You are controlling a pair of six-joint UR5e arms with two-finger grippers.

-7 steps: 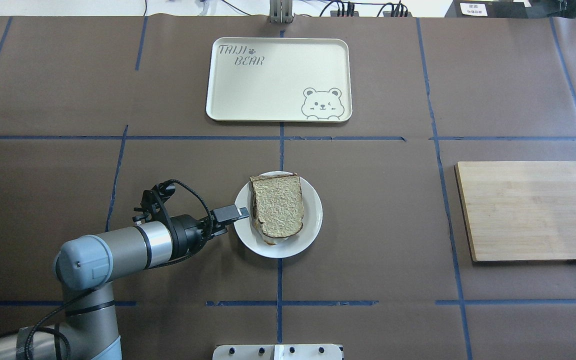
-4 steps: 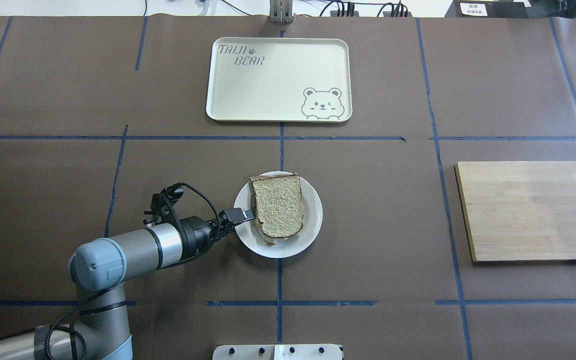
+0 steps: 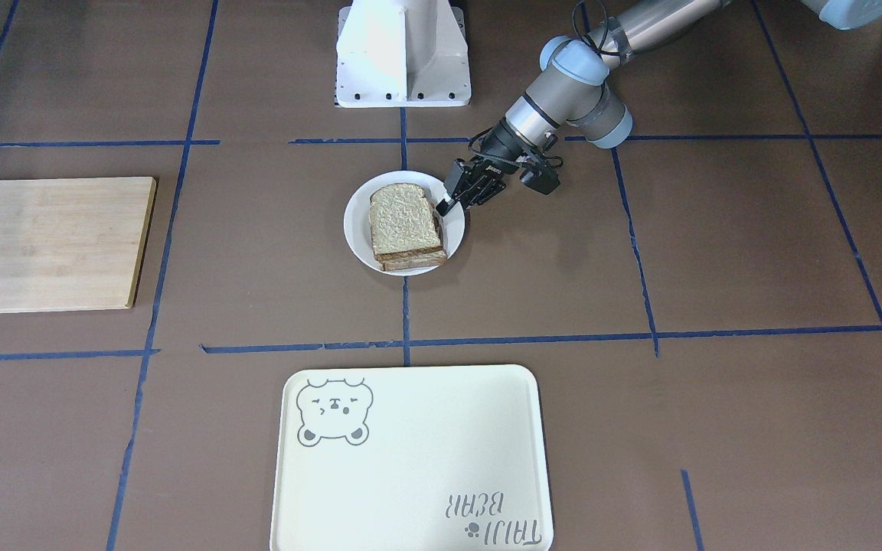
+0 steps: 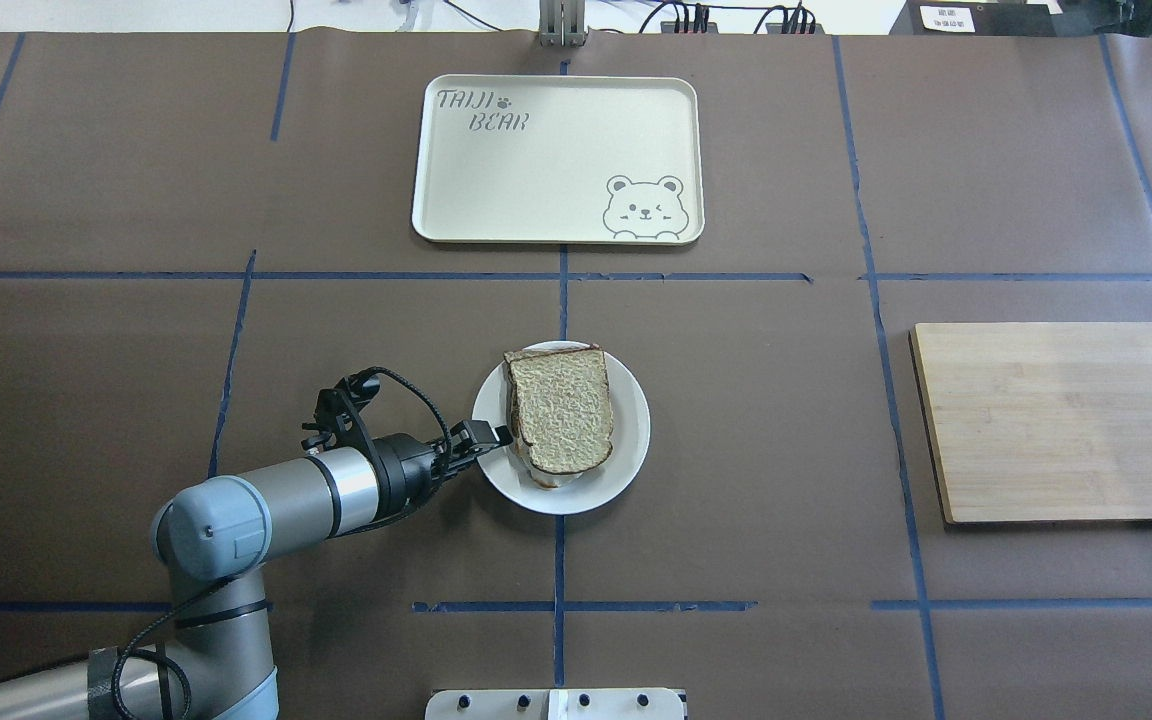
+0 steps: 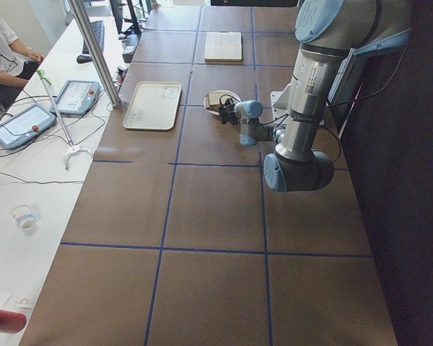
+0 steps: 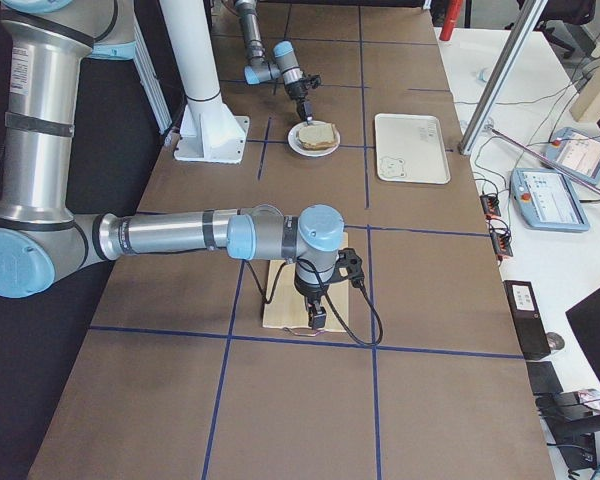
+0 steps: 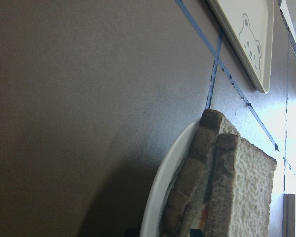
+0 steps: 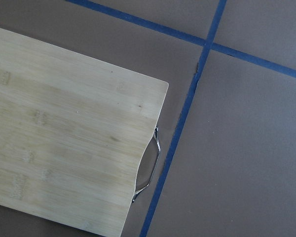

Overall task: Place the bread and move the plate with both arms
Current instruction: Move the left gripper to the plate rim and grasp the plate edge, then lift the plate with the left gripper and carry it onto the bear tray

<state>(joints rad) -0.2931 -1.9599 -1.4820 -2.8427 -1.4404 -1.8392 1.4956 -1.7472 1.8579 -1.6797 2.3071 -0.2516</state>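
Bread placed: lies on lower slice on plate, table centre. Plate move not yet done. Left gripper at plate's rim — pinching or not, cannot tell. Right gripper over cutting board — jaws' state cannot tell.

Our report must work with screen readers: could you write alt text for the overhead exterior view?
The robot's left hand is at the left rim of a white plate carrying brown bread, centre frame. A cream tray with a bear drawing lies beyond it, and a wooden cutting board to its right.
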